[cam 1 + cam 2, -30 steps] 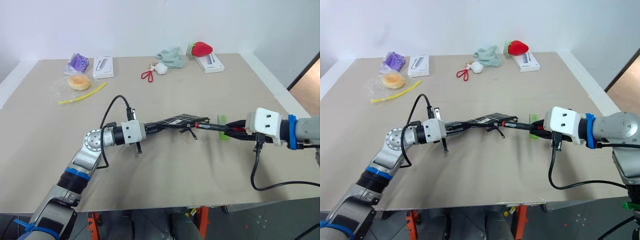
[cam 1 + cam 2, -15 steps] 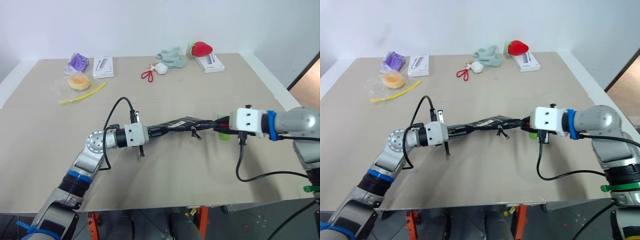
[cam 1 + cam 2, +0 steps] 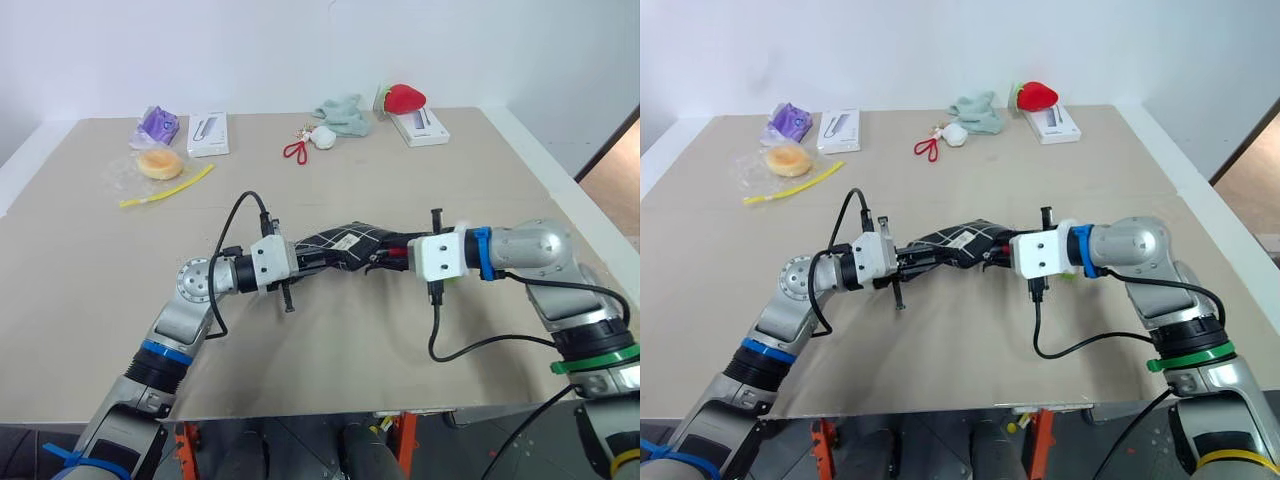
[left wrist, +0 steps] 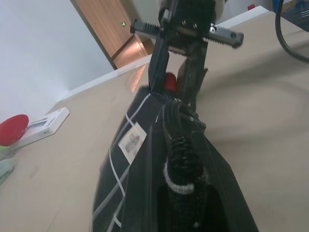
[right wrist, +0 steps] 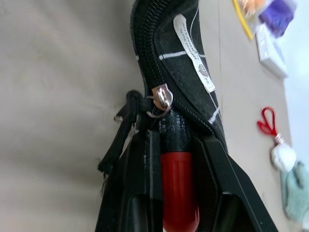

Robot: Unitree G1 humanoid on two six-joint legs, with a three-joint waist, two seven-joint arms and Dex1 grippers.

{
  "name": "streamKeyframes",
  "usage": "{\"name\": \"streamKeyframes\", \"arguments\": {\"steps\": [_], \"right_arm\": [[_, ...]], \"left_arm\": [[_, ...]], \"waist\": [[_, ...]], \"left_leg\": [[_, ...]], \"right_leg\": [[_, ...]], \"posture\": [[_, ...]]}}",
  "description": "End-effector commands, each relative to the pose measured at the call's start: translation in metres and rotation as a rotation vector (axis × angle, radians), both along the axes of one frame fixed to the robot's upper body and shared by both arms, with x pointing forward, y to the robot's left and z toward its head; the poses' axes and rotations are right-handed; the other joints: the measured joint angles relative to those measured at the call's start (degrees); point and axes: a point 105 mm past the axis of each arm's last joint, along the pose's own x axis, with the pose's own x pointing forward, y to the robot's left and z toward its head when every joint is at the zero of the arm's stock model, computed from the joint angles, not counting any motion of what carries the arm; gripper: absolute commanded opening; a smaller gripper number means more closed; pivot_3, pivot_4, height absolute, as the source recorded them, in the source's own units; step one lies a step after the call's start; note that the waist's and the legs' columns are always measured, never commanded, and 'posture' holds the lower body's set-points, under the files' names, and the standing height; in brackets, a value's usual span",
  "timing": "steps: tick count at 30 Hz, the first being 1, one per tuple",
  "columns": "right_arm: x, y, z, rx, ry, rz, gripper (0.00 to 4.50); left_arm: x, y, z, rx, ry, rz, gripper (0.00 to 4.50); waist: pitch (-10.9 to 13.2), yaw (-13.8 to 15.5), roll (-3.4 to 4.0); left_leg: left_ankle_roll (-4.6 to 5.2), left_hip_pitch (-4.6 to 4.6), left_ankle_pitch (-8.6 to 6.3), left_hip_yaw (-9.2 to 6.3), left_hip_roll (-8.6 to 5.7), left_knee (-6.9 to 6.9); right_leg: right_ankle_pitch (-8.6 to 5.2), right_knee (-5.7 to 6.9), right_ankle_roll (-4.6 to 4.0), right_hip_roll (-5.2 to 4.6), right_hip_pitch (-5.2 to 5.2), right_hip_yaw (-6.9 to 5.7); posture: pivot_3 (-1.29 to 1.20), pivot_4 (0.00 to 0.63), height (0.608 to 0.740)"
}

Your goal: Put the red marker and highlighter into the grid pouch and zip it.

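R gripper (image 5: 169, 145) has come in from the right since a sec ago & now sits at the mouth of the grid pouch (image 3: 345, 243), pouch bunched up vs flat before. Means marker insertion is underway, I reckon. Red marker (image 5: 178, 191) is clamped btwn my R fingers (image 5: 215, 169), black barrel end poking into the zip opening just by the pull. L gripper (image 3: 300, 262) clenched on pouch's other end, holding it off the table (image 3: 330, 360). Highlighter (image 3: 452, 278) barely peeks out behind R wrist, still outside

Head stereo pair overhead; wrist views close on shared grid pouch (image 5: 188, 72).
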Motion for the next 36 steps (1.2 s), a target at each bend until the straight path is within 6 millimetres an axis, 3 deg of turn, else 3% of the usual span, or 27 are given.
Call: {"name": "streamKeyframes", "arguments": {"steps": [1,5,7,8,14,19,23,26,31,36], "right_arm": [[-0.003,0.015,0.006,0.018,-0.051,0.070,0.57],[0.010,-0.004,-0.004,-0.047,-0.082,-0.007,0.57],[0.015,-0.012,0.003,-0.024,-0.098,-0.034,0.57],[0.015,-0.014,0.007,-0.013,-0.110,-0.036,1.59],[0.008,-0.026,0.037,0.028,-0.104,-0.051,4.42],[-0.006,-0.038,0.063,0.070,0.005,-0.114,4.47],[-0.018,-0.046,0.091,0.311,0.191,-0.232,4.47],[-0.009,-0.059,0.095,0.492,0.243,-0.416,4.47],[0.013,-0.091,0.061,0.804,0.298,-0.884,4.47],[0.013,-0.102,0.028,0.968,0.286,-1.182,4.47]], "left_arm": [[-0.009,-0.008,0.021,-0.047,-0.060,-0.047,0.00],[-0.010,-0.005,0.023,-0.063,-0.039,-0.042,0.00],[-0.010,-0.002,0.023,-0.072,-0.021,-0.035,0.00],[-0.010,-0.001,0.023,-0.076,-0.013,-0.033,0.00],[0.002,0.014,0.026,-0.144,0.066,0.054,0.00],[0.008,0.023,0.022,-0.155,0.105,0.097,0.00],[0.009,0.024,0.018,-0.147,0.110,0.113,0.00],[0.011,0.027,0.016,-0.144,0.107,0.131,0.00],[0.012,0.027,0.013,-0.143,0.109,0.146,0.00],[0.013,0.026,0.012,-0.146,0.114,0.147,0.00]], "waist": [[0.0,0.0,0.00],[0.0,0.0,0.00],[0.0,0.0,0.00],[0.0,0.0,0.00],[0.0,0.0,0.00],[0.0,0.0,0.00],[0.0,0.0,0.00],[0.0,0.1,-0.01],[0.0,0.0,-0.12],[0.0,0.1,-0.06]], "left_leg": [[0.00,0.00,0.00,0.00,0.00,0.00],[0.00,0.00,0.00,0.00,-0.01,0.00],[0.00,0.00,0.00,0.00,-0.01,0.00],[0.00,0.01,0.00,0.00,-0.01,0.00],[0.00,0.03,0.00,-0.03,0.00,0.00],[0.00,0.04,0.00,-0.03,-0.02,0.03],[0.00,0.05,0.00,-0.06,-0.01,0.03],[0.00,0.05,0.00,-0.08,-0.01,0.05],[0.01,0.05,0.01,-0.10,0.00,0.09],[-0.01,-0.03,0.08,-0.10,-0.01,0.07]], "right_leg": [[0.07,0.00,-0.11,0.00,0.00,0.00],[0.08,0.00,-0.13,-0.01,0.01,0.00],[0.08,0.01,-0.13,-0.01,0.01,0.00],[0.08,0.01,-0.13,-0.01,0.01,0.00],[0.08,0.04,-0.14,0.00,0.02,0.00],[0.08,0.04,-0.14,-0.02,0.05,0.00],[0.07,0.04,-0.13,0.00,0.07,0.00],[0.07,0.04,-0.14,-0.01,0.09,-0.02],[0.06,0.06,-0.08,0.03,0.08,-0.03],[0.10,0.10,-0.01,0.04,-0.02,-0.02]], "posture": [[0.00,0.150,0.740],[0.00,0.150,0.740],[0.00,0.150,0.740],[0.00,0.150,0.740],[0.00,0.150,0.740],[0.00,0.150,0.740],[0.00,0.150,0.740],[0.00,0.150,0.740],[0.00,0.150,0.740],[0.00,0.150,0.740]]}}
